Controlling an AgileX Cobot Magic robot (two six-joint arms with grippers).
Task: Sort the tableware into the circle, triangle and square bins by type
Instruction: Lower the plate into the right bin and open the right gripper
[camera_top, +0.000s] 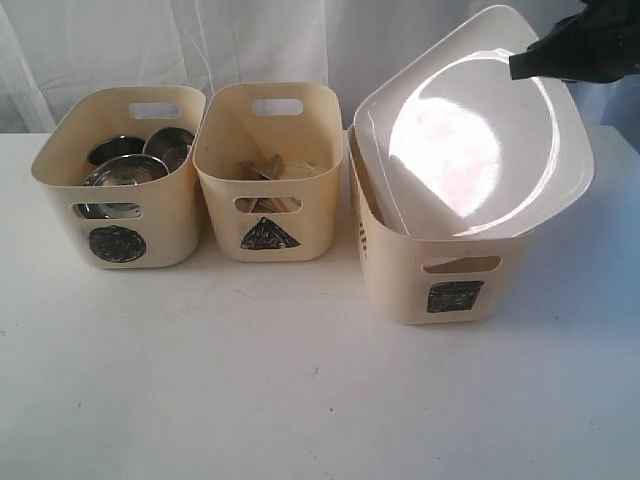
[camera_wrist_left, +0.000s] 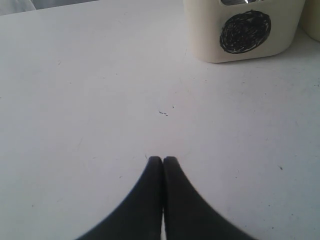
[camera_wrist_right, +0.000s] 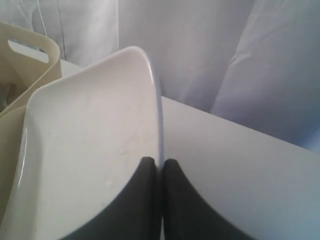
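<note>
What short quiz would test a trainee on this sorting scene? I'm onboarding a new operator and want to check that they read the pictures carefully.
1. True or false: the right gripper is open and clear of the white plate.
2. The plate stands tilted with its lower edge inside a bin. Which mark is on that bin's front? A) circle B) triangle C) square
3. In a few words: what does the circle bin hold?

Key
1. False: it is shut on the plate's rim.
2. C: the square bin.
3. Steel bowls.
</note>
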